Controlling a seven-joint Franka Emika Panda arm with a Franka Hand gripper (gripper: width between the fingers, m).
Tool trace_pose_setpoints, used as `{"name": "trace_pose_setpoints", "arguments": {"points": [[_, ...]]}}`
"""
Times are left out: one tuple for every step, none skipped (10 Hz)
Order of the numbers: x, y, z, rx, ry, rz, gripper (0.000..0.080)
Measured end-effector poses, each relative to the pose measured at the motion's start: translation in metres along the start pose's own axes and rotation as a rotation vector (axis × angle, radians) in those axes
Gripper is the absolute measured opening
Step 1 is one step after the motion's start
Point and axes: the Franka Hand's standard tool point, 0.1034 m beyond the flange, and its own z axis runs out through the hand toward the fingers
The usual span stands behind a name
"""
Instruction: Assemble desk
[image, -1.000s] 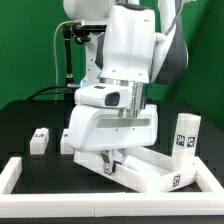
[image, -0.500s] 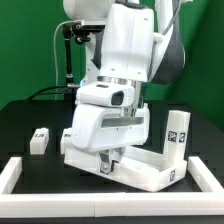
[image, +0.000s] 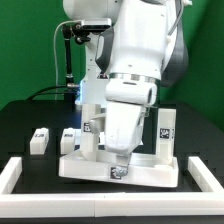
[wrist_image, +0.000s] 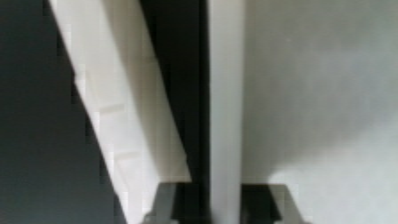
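Exterior view shows the claw (image: 119, 166) pinched narrowly on the front rim of the desk top (image: 155, 170), which sits on the black counter (image: 25, 115) inside the white border frame (image: 15, 176).

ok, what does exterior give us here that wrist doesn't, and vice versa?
Exterior only: the arm, loose legs on the black table, an upright leg on that view's right, the border frame. Wrist only: the thin white rim passing between the dark fingers, apparently clamped. Both: the desk top and the gripper on it.
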Motion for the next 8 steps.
{"name": "trace_pose_setpoints", "arguments": {"points": [[-0.004,0.001,0.0,0.001,-0.004,-0.048,0.0062],[-0.005,0.001,0.0,0.002,-0.005,-0.03,0.0062],[-0.005,0.001,0.0,0.002,-0.005,-0.03,0.0062],[-0.006,0.001,0.0,0.002,-0.006,-0.029,0.0062],[-0.005,0.001,0.001,0.001,-0.005,-0.037,0.0062],[0.002,0.001,0.003,-0.004,-0.002,-0.05,0.0062],[0.012,0.001,0.006,-0.007,-0.001,-0.049,0.0066],[0.013,0.002,0.006,-0.007,0.0,-0.055,0.0068]]}}
